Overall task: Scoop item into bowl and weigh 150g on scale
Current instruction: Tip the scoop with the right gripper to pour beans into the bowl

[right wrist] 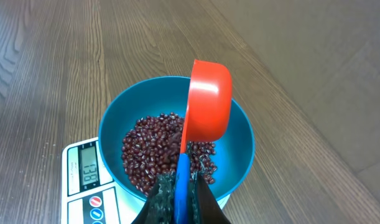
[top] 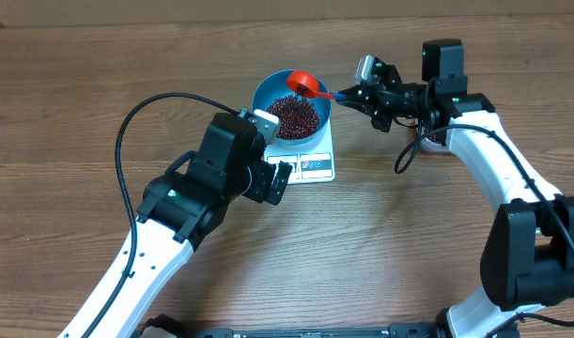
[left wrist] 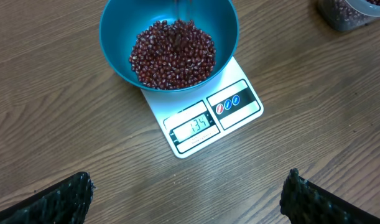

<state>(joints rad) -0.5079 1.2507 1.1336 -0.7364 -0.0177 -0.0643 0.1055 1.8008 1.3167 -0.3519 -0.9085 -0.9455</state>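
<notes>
overhead: the blue bowl (top: 260, 101) sits on the scale (top: 317, 167), so the beans (top: 294, 116) are weighed as they land. the right claw (top: 350, 94), clamped on the red scoop (top: 305, 84) by its handle, holds it over the bowl's rim. the left claw (top: 275, 180) hangs just beside the scale, jaws apart, holding nothing.

left wrist: this view looks down on the lit display (left wrist: 193, 126), likely to read it. a clear tub (left wrist: 354, 12) stands well apart on the worktop.

right wrist: the red scoop (right wrist: 208, 99) stands on edge above the pile, i judge to trickle beans slowly.

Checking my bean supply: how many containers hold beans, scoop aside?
2: the blue bowl on the scale, and a clear tub at the left wrist view's top right corner. Others may lie outside the views.
</notes>
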